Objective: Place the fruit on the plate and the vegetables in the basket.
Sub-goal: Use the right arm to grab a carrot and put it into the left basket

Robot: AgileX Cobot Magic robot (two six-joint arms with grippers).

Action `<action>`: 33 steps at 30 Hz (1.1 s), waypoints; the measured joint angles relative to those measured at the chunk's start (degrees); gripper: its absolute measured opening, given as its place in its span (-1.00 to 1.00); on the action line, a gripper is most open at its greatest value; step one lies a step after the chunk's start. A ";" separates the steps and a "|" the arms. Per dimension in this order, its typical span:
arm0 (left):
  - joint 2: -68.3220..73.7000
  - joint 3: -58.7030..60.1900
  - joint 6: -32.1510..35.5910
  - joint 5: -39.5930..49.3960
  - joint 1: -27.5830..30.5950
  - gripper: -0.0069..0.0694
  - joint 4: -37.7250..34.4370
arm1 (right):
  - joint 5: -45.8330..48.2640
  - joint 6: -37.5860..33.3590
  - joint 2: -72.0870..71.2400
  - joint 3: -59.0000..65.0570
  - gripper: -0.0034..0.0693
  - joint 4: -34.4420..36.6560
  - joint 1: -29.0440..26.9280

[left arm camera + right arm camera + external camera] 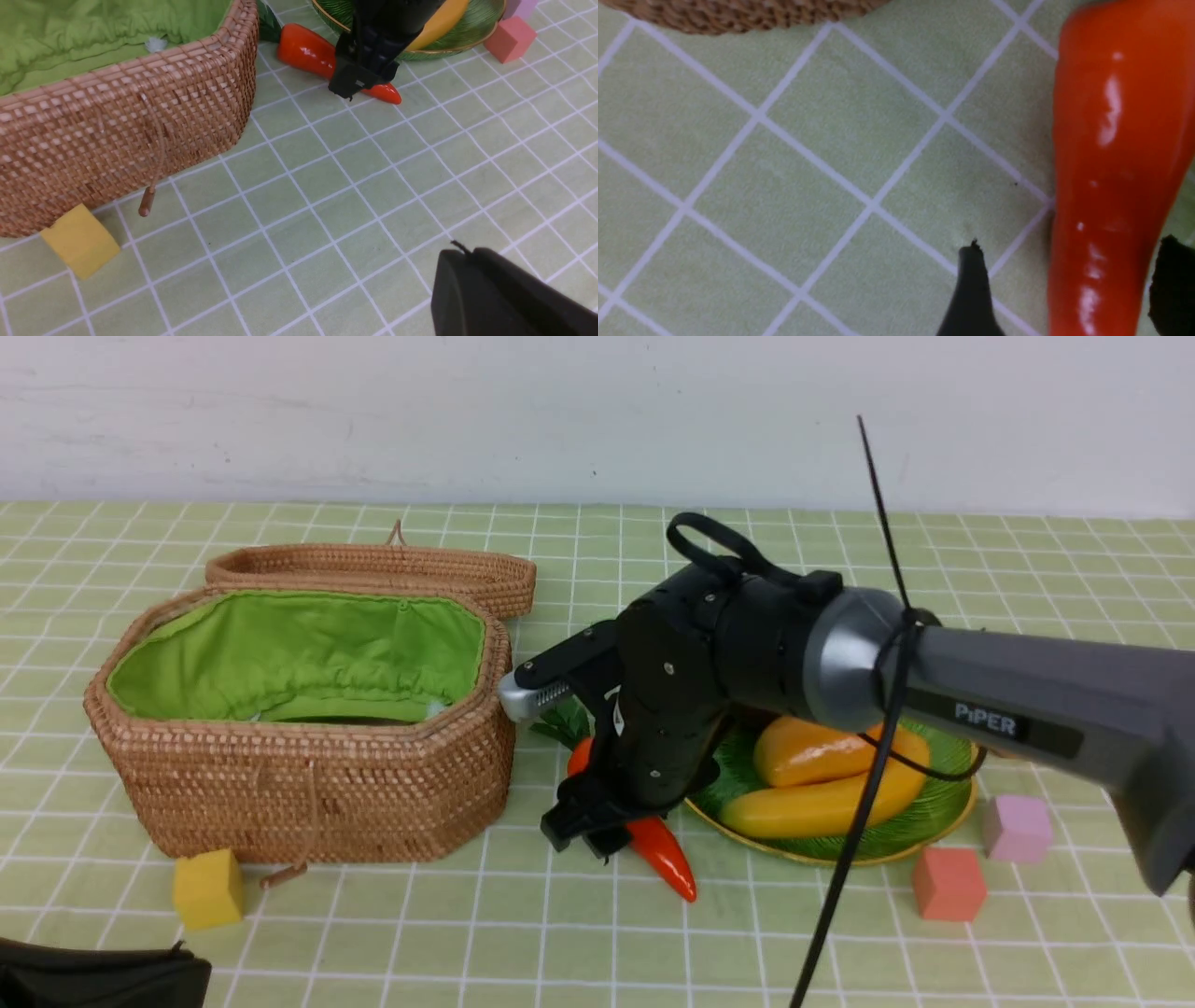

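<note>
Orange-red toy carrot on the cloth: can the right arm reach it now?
Probably yes. The right gripper stands open astride the orange-red toy carrot, with nothing between. The brown woven wicker basket and ribbed green plate flank it but leave room.

right arm point(1027, 709): grey, PiPER mark | wrist point(691, 663): black, silver collar | strap point(880, 504): black, perhaps zip-tie

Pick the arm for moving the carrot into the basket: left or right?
Right. The right claw, open, straddles the carrot beside the basket; the left claw is shut, well short of it.
</note>
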 joint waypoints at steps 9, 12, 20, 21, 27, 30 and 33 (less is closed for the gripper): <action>0.00 0.00 0.00 0.00 0.00 -0.85 0.00 | -0.52 2.15 1.26 0.00 0.43 -3.55 0.00; 0.00 0.00 0.00 0.00 0.00 -0.85 0.00 | -0.80 2.93 1.93 0.00 0.43 -3.69 0.00; 0.00 0.00 0.00 -0.04 0.00 -0.85 0.00 | -0.96 3.05 2.85 -0.06 0.29 -2.15 0.00; 0.00 0.00 0.00 -0.04 0.00 -0.85 0.00 | -1.02 3.05 2.85 -0.06 0.19 -2.04 0.00; 0.00 0.00 0.00 -0.04 0.00 -0.85 0.00 | -1.03 3.16 2.92 -0.06 -0.11 -1.88 0.05; 0.00 0.00 0.00 -0.04 0.00 -0.85 0.00 | -0.90 3.23 2.92 -0.06 -0.10 -1.69 0.05; 0.00 0.00 0.00 0.01 0.00 -0.85 0.15 | 1.29 3.91 1.93 -0.06 -0.10 -0.63 0.05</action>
